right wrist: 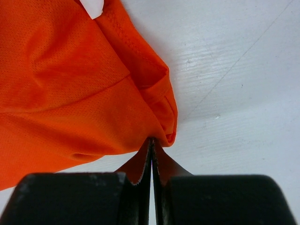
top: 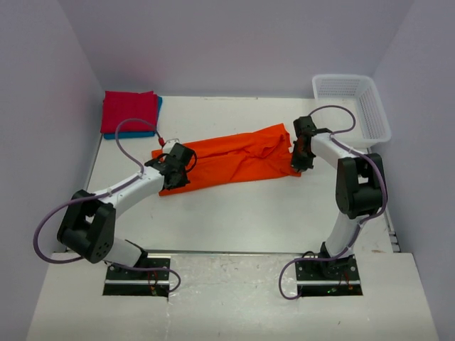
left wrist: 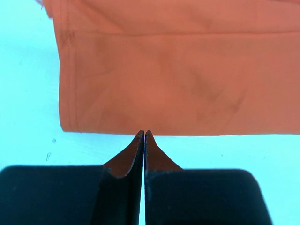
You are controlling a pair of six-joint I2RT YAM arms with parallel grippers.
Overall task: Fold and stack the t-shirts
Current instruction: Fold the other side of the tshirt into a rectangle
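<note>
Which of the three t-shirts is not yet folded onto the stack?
The orange t-shirt, stretched out in the middle; the red t-shirt lies folded atop the blue t-shirt at the far-left corner.

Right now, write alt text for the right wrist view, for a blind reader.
The right gripper is shut on a bunched corner of the orange t-shirt. The shirt fills the left of the view; the white table shows to the right.
</note>
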